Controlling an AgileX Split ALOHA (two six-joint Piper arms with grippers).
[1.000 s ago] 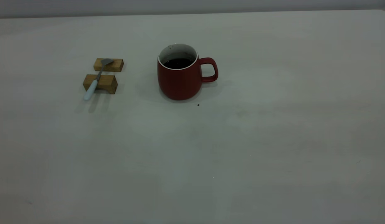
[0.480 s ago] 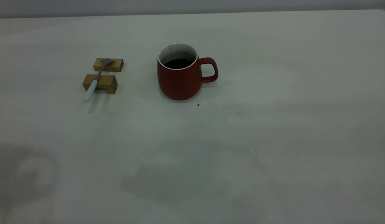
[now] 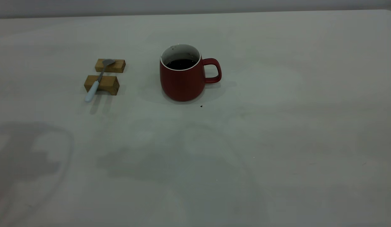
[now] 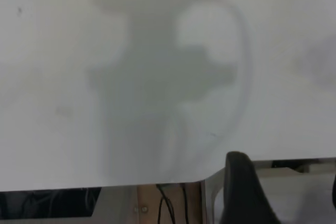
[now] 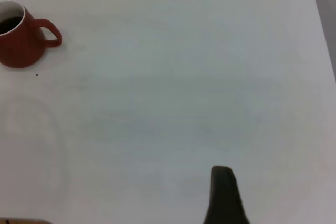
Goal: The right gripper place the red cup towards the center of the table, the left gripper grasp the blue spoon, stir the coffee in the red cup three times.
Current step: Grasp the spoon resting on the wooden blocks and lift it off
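- Cup stands upright on the table, about midway between the left and right edges and toward the far edge; handle points to the right edge.
- Coffee sits well below the rim, surface flat; white inner wall shows above it.
- Tiny dark speck on the table just beside the cup's base, near-right side.
- Spoon lies across two wooden blocks, left of the cup and well apart from it.
- Spoon bowl rests on the far block, neck crosses the gap, pale blue handle runs over the near block and overhangs toward the near edge.
- Blocks are side by side with a narrow gap, not touching.
- Neither arm appears in the exterior view; only soft arm shadows on the near-left part of the table.
- Left gripper: the wrist view shows one black finger in full and a sliver of the second at the frame edge, gap between them wide, so it reads as spread, nothing held. It hangs over the table's edge; spoon is not in that view.
- Right gripper: only one dark finger visible in its wrist view, cannot tell its state. It is over bare table, well apart from the cup, nothing touching it.
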